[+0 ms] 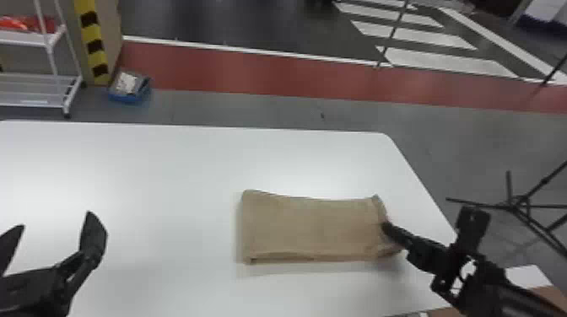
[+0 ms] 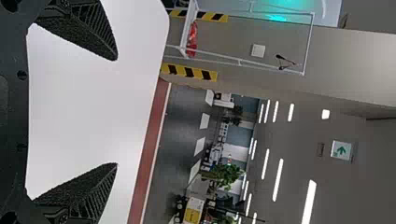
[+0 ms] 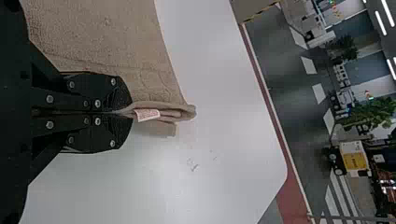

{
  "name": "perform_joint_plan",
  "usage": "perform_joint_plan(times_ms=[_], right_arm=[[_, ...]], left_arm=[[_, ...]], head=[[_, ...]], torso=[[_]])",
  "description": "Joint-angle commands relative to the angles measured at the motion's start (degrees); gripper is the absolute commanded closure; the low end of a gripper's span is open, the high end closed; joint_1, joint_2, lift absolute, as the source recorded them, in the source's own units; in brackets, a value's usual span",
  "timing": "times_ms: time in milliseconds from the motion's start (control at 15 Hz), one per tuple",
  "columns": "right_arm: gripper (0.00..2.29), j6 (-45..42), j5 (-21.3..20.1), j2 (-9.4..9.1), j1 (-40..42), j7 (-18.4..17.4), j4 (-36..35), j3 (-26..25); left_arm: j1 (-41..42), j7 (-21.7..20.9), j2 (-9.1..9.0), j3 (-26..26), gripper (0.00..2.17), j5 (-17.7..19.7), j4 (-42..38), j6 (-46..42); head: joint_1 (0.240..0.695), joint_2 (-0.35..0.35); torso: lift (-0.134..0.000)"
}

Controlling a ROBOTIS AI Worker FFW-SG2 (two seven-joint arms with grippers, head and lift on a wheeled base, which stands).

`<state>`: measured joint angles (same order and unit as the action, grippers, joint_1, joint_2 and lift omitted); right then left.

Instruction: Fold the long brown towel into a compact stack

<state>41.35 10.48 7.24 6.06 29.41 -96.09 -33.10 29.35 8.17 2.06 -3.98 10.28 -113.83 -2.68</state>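
The brown towel (image 1: pixel 312 227) lies as a folded rectangle on the white table (image 1: pixel 168 168), right of the middle in the head view. At its right end is my right gripper (image 1: pixel 387 229). In the right wrist view that gripper (image 3: pixel 127 113) is shut on the towel's (image 3: pixel 107 37) end edge, beside a small white tag (image 3: pixel 147 115). My left gripper (image 1: pixel 55 229) is over the table's left part, away from the towel, its fingers spread. The left wrist view shows the same gripper (image 2: pixel 116 112) open with bare table between its fingers.
The table's right edge runs close by the right gripper. Beyond it on the floor stand black tripod legs (image 1: pixel 517 206). A white rack (image 1: pixel 50 90) and a blue bin (image 1: pixel 128 90) are behind the table at the left.
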Motion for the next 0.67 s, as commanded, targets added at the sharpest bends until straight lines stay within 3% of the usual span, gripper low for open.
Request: perform_joint_plan(times_ms=[0,267,400,600], right_arm=[[1.54,1.68,5.25,-0.91,1.14,0.82,-5.08,-2.06],[1.54,5.89,11.75,-5.04,2.29,2.23,-16.15,-2.32],[1.54,6.25,12.63,-6.18,4.13,2.31,-20.02,1.54],[1.54,6.07,10.17,-7.15,5.1,2.05,-22.13,9.54]], left_arm=[[0.0,0.0,0.14,-0.15,0.07,0.0,-0.43,0.36],[0.35,0.09,0.14,-0.15,0.07,0.0,-0.86,0.53],[0.53,0.09,0.14,-0.15,0.07,-0.09,-1.04,0.71],[0.53,0.09,0.14,-0.24,0.07,-0.18,-1.04,1.06]], head=[[0.695,-0.276],[0.695,-0.247],[0.695,-0.221],[0.695,-0.163]], torso=[[-0.091],[-0.091],[-0.091],[-0.091]])
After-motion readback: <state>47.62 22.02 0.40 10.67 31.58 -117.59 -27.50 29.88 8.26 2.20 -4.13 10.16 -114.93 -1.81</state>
